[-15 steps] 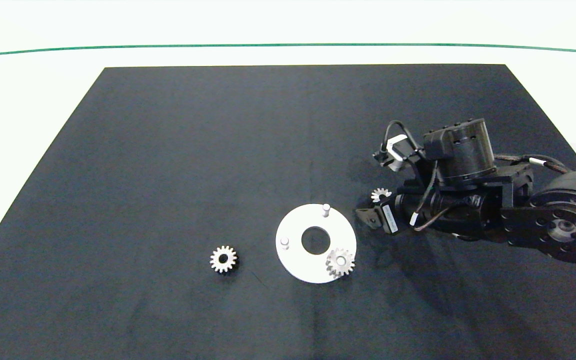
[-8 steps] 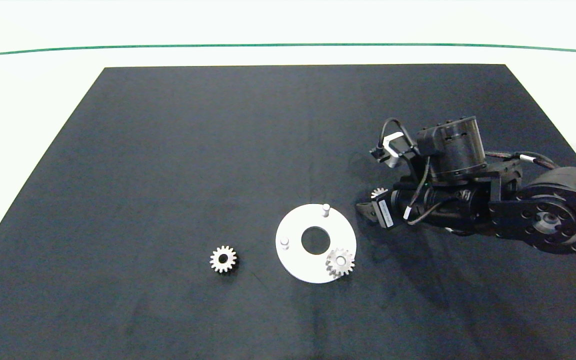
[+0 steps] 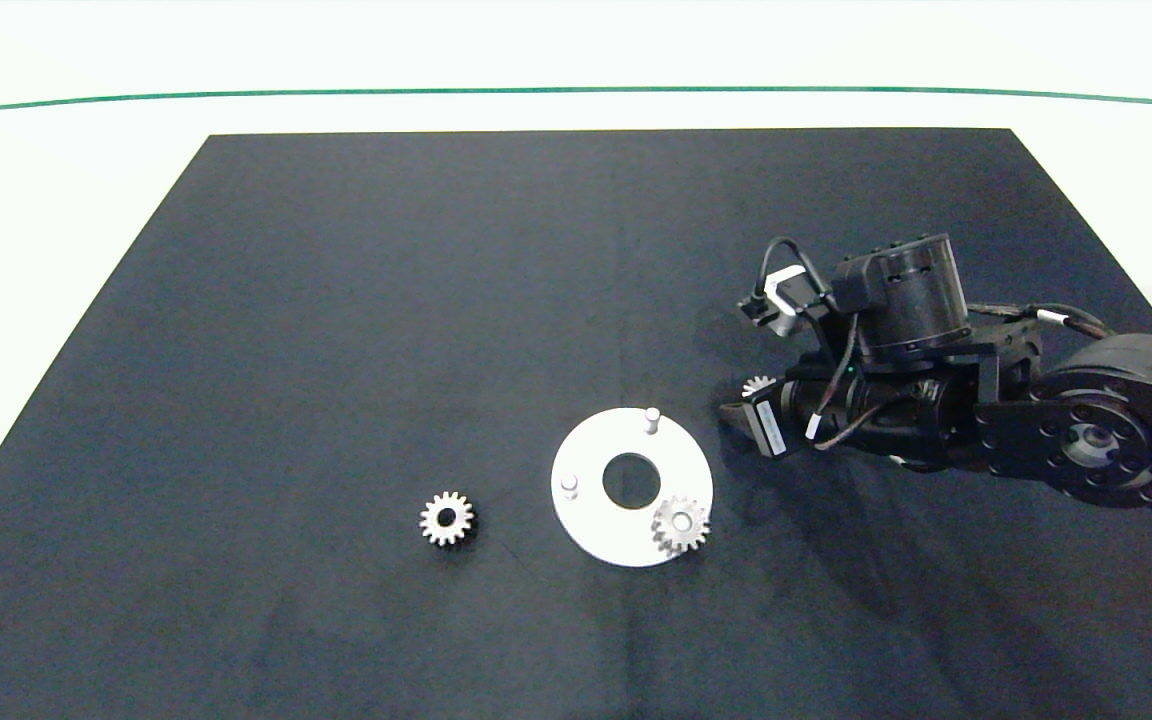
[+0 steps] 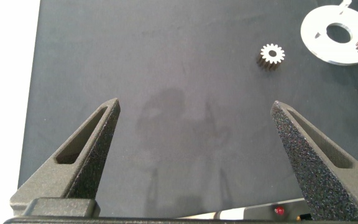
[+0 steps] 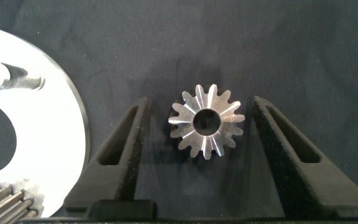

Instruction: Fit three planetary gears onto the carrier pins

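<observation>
- Right hand (image 5: 194, 124) has shifted slightly toward the white disc (image 3: 586, 500) over the last second and now straddles a loose gear (image 5: 205, 121) just beside the disc; fingers spread, not touching it.
- One gear (image 3: 681, 522) already sits on a pin; two carrier pins (image 3: 651, 418) are bare.
- Third gear (image 3: 447, 520) lies on the counter (image 3: 336, 300), well apart.
- Left hand (image 4: 194, 155) parked, released.
- Judgement: pre-grasp for gear two; closing comes next.

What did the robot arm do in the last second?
The right end effector lowered slightly, its fingers open either side of a planetary gear lying on the mat. The other two gears and the disc stayed put.
</observation>
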Action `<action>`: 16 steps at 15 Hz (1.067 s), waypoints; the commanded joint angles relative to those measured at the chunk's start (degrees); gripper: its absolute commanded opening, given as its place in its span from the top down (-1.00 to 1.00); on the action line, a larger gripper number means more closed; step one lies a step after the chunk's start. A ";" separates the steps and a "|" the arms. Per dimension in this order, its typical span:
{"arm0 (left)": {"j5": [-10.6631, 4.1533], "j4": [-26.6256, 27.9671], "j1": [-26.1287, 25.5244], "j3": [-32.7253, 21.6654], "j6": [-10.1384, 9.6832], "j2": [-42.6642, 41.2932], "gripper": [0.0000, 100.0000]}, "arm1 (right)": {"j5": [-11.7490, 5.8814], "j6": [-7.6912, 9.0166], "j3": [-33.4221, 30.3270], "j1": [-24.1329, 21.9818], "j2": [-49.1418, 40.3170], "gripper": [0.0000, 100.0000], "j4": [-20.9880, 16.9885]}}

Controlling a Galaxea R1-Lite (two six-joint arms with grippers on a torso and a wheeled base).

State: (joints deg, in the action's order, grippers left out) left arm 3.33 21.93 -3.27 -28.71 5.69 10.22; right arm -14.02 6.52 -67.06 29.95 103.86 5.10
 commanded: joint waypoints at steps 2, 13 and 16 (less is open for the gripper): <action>0.01 0.13 -0.07 -0.03 0.02 0.07 -1.00 | -0.04 -0.02 0.18 0.02 -0.07 -0.16 0.00; 0.01 0.13 -0.07 -0.12 0.02 -0.02 -1.00 | 0.04 -1.16 0.35 -0.07 0.02 0.29 -0.09; 0.01 0.13 -0.07 -0.03 0.02 -0.02 -1.00 | 0.31 -1.60 0.79 -0.07 0.02 0.41 -0.17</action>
State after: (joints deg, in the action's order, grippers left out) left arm 3.33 21.93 -3.33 -28.79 5.69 10.22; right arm -13.53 4.85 -66.51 29.87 103.85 5.01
